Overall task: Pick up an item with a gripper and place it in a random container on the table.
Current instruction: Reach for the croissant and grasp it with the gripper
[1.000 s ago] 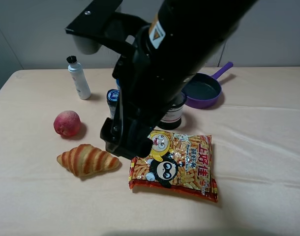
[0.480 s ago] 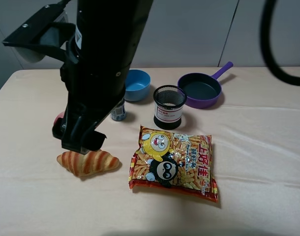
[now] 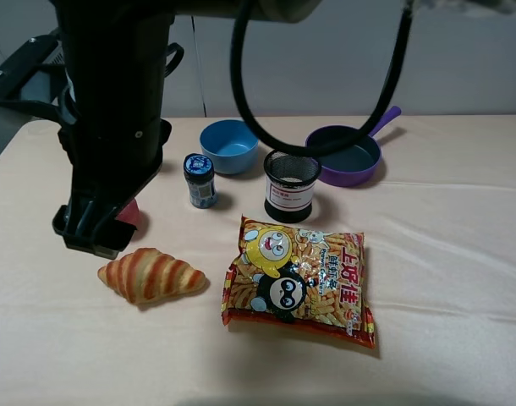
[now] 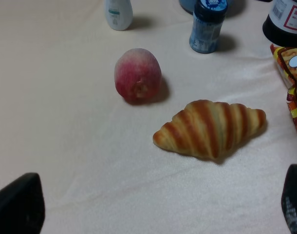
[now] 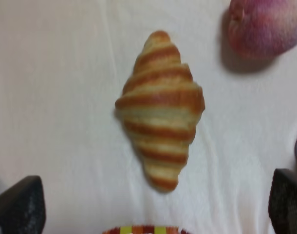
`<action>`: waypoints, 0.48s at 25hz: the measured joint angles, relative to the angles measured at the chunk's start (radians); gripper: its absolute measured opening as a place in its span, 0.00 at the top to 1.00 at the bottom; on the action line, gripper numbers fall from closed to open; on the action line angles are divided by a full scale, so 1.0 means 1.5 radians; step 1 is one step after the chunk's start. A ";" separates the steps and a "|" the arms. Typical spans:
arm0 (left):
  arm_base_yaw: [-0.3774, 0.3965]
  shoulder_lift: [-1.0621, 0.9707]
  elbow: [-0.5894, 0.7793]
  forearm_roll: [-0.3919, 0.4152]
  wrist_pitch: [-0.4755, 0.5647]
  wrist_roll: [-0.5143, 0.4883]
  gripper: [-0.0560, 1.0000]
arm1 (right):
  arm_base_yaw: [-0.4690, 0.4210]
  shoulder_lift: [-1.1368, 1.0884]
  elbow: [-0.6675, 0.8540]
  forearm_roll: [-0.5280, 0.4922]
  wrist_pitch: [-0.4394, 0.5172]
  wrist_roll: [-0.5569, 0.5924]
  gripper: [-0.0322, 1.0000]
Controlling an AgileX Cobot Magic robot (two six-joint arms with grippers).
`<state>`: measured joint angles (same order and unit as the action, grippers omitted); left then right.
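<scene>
Beige cloth, slightly wrinkled, covers the table (image 3: 461,254). On its left side the right gripper (image 3: 90,230), reaching across the middle, hangs well above the croissant (image 3: 152,275) without touching it. A second ago this arm stood over the middle of the table, and it has swept leftward since. Its wrist view shows the croissant lying flat on the cloth between widely spread jaws. The left gripper (image 4: 156,207) is spread wide too and holds nothing. It looks at the croissant and the peach (image 4: 137,75) just beside it. Further right stand a blue-capped jar (image 3: 200,179), a blue bowl (image 3: 230,145), a mesh cup (image 3: 291,186) and a snack bag (image 3: 299,281). Farthest right, at the back, is the purple pan (image 3: 349,156), empty. The approach is still under way. What remains is lowering, closing on the peach, and a long carry rightward to the pan.
</scene>
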<state>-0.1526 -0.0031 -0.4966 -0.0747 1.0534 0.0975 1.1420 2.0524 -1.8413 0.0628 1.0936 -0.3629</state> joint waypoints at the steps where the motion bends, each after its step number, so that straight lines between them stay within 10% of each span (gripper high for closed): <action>1: 0.000 0.000 0.000 0.000 0.000 0.000 0.01 | 0.000 0.010 -0.011 0.000 0.003 -0.003 0.30; 12: 0.000 0.000 0.000 0.000 0.000 0.000 0.01 | 0.014 0.071 -0.076 -0.032 0.012 -0.014 0.30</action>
<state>-0.1526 -0.0031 -0.4966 -0.0747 1.0534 0.0975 1.1622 2.1595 -1.9559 0.0141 1.1117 -0.3832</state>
